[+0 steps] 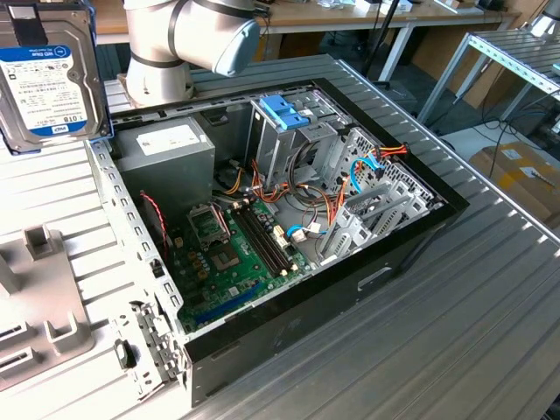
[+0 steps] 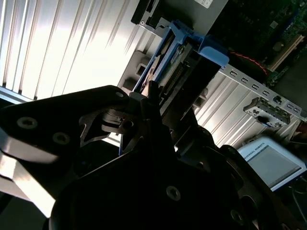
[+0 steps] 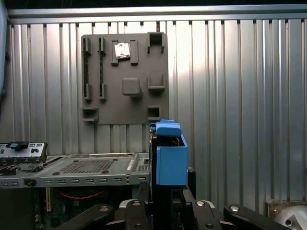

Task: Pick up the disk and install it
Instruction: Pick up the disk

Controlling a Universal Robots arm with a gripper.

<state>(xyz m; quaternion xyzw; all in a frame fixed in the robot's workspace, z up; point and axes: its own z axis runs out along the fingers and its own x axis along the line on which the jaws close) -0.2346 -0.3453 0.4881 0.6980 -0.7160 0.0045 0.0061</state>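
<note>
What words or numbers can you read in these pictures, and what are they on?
White and blue label on the disk: "WD Blue", 1 TB.
White sticker on the grey box: too small to read.
Pale panel in the second wrist view: blurred.

Ribbed alu table [image 1: 472, 332], open PC case [image 1: 350, 297] on it, grey fixture plate [image 1: 61, 302] beside

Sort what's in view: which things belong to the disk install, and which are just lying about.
Job in hand:
- disk, held in the gripper
- open computer case
- drive cage, likely

Lying about:
- grey fixture plate
- cardboard box
</note>
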